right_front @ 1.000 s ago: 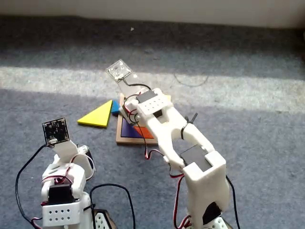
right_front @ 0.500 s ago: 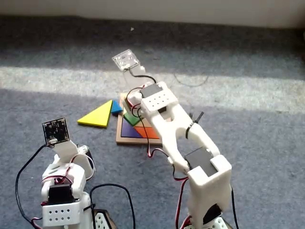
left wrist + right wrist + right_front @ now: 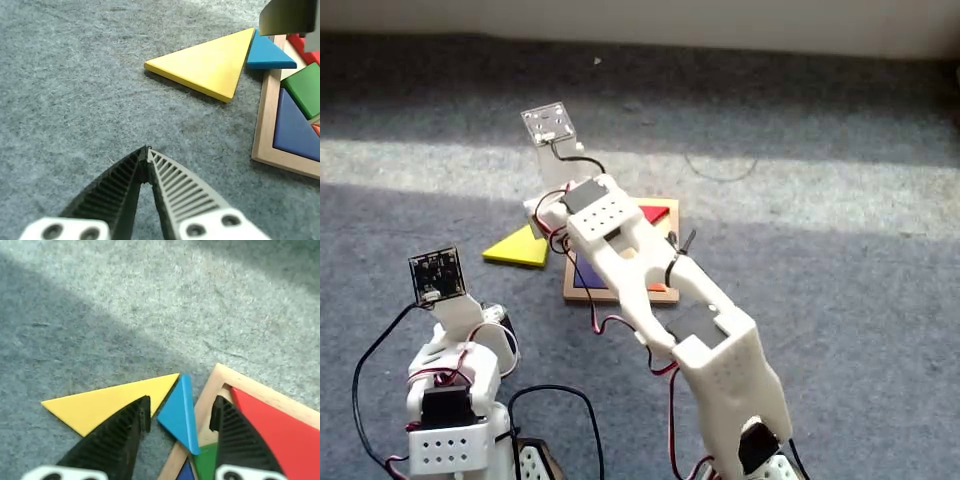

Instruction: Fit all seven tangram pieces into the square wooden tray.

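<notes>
The square wooden tray point(image 3: 582, 293) lies mid-carpet, largely under the right arm; a red piece point(image 3: 655, 213) and a blue-violet piece point(image 3: 586, 277) show in it. The tray's rim point(image 3: 210, 385) point(image 3: 263, 135) holds red point(image 3: 272, 427), green point(image 3: 306, 89) and dark blue point(image 3: 295, 127) pieces. A big yellow triangle point(image 3: 518, 246) point(image 3: 207, 62) point(image 3: 102, 402) lies on the carpet beside the tray. A small blue triangle point(image 3: 179, 412) point(image 3: 267, 52) rests between it and the tray rim. My right gripper point(image 3: 180, 412) is open, straddling the small blue triangle. My left gripper point(image 3: 146, 152) is shut, empty, over bare carpet short of the yellow triangle.
Grey carpet all round, with a sunlit band point(image 3: 820, 190) across the far side. A thin dark wire point(image 3: 720, 172) lies on the carpet beyond the tray. The left arm's base point(image 3: 450, 400) sits at the near left.
The right arm has swung left from over the tray to the tray's left edge, bringing its gripper over the small blue triangle. The left arm has not moved.
</notes>
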Controlling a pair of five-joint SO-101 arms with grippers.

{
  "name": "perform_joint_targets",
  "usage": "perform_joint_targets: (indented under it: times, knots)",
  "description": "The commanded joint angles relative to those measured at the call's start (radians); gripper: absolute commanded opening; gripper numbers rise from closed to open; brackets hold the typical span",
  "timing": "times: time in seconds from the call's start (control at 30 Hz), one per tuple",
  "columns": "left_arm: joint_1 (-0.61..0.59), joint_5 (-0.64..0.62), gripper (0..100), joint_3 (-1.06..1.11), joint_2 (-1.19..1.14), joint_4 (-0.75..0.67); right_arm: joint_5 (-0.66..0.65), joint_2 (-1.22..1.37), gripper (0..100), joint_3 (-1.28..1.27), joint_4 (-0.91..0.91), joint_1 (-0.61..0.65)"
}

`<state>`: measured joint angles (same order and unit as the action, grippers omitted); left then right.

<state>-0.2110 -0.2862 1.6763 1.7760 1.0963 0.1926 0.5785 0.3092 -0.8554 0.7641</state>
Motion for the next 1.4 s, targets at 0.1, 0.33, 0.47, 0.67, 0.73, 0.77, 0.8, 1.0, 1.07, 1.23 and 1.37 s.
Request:
perform_joint_targets:
  times: [0.1,0.33,0.47,0.67,0.73,0.77,0.8,1.0,1.07,1.23,1.37]
  knots:
    - [0.015,-0.009,1,0.019,0.025,0.011,0.012,0.042,20.2,0.091,-0.038,0.008]
    - [0.015,-0.009,1,0.019,0.025,0.011,0.012,0.051,20.2,0.116,-0.119,0.007]
    - [0.015,-0.009,1,0.019,0.025,0.011,0.012,0.051,16.1,0.114,-0.119,-0.004]
    - [0.015,-0.009,1,0.019,0.025,0.011,0.011,0.051,9.5,0.114,-0.119,-0.024]
    - [0.015,-0.009,1,0.019,0.025,0.011,0.011,0.051,9.1,0.114,-0.120,-0.027]
    - [0.015,-0.009,1,0.019,0.025,0.011,0.011,0.051,9.1,0.114,-0.128,-0.028]
    - [0.015,-0.009,1,0.019,0.025,0.011,0.011,0.051,9.1,0.119,-0.145,-0.028]
    - [0.015,-0.009,1,0.019,0.025,0.011,-0.063,0.041,0.1,0.134,-0.211,-0.031]
    - [0.015,-0.009,1,0.019,0.025,0.011,-0.083,0.044,0.7,0.166,-0.239,-0.036]
    - [0.015,-0.009,1,0.019,0.025,0.011,-0.089,0.042,0.6,0.274,-0.357,-0.056]
    - [0.015,-0.009,1,0.019,0.025,0.011,-0.158,0.045,0.6,0.375,-0.441,-0.108]
